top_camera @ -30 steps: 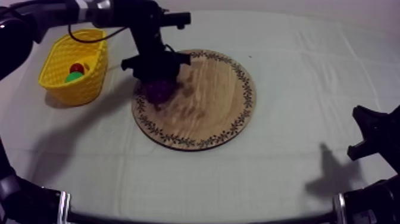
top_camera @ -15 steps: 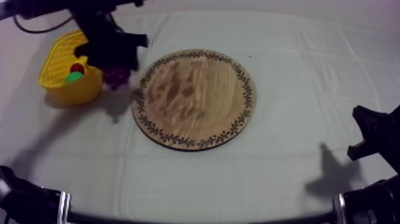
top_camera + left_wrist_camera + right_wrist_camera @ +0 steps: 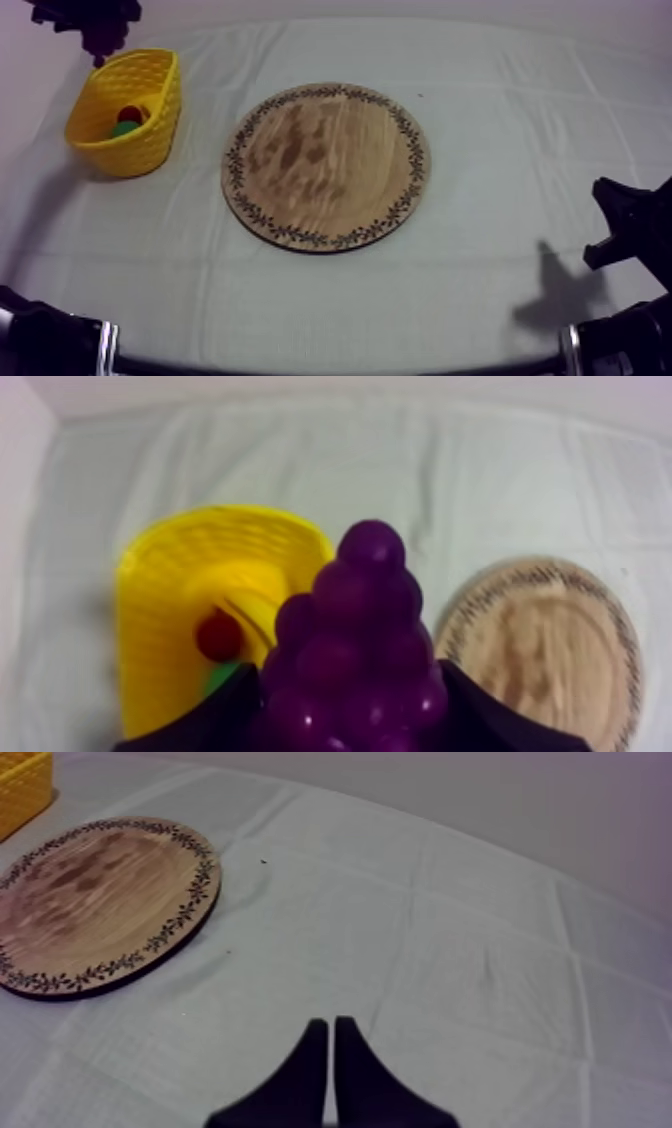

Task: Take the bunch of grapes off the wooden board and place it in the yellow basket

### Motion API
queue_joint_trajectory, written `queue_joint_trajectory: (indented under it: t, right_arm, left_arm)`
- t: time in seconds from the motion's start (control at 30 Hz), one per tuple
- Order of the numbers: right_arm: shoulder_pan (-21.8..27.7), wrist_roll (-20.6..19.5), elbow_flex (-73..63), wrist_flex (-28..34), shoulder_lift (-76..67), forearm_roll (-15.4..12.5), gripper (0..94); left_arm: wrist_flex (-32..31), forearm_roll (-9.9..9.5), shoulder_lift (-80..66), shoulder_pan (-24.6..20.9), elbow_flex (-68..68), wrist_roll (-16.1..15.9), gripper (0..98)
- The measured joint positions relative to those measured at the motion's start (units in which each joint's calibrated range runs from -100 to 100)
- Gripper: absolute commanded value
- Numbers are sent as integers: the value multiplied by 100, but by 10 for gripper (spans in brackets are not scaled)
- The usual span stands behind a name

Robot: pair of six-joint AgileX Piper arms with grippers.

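Left wrist view: the grapes (image 3: 350, 646) are clamped between the left gripper's (image 3: 97, 35) black fingers (image 3: 200, 721) and held in the air. The basket (image 3: 160, 626) lies below to one side and the board (image 3: 545, 651) to the other. A small red fruit (image 3: 218, 636) lies in the basket, touching a green thing (image 3: 125, 128). In the top view that gripper hangs just past the basket's far edge. The right gripper (image 3: 331, 1027) sits low at its own side of the table, its fingers pressed together in a narrow wedge with nothing between them.

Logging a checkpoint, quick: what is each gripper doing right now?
Left gripper: shut on the purple toy bunch of grapes.
Right gripper: shut, holding nothing.
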Motion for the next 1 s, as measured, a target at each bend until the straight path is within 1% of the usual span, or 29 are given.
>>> queue_joint_trajectory:
  t: [0.2, 0.43, 0.73, 1.0]
  right_arm:
    - [0, -3, 0, 0, 0, 0, 4]
    - [0, -3, 0, 0, 0, 0, 4]
    - [0, -3, 0, 0, 0, 0, 4]
    - [0, -6, 0, 0, 0, 0, 4]
  left_arm:
    - [-406, -121, 512, -380, -172, -35, 386]
    - [-881, -301, 1243, -547, 76, -5, 386]
    - [-1380, -379, 2131, -640, 258, 96, 386]
    - [-1580, -406, 2524, -696, 434, 74, 392]
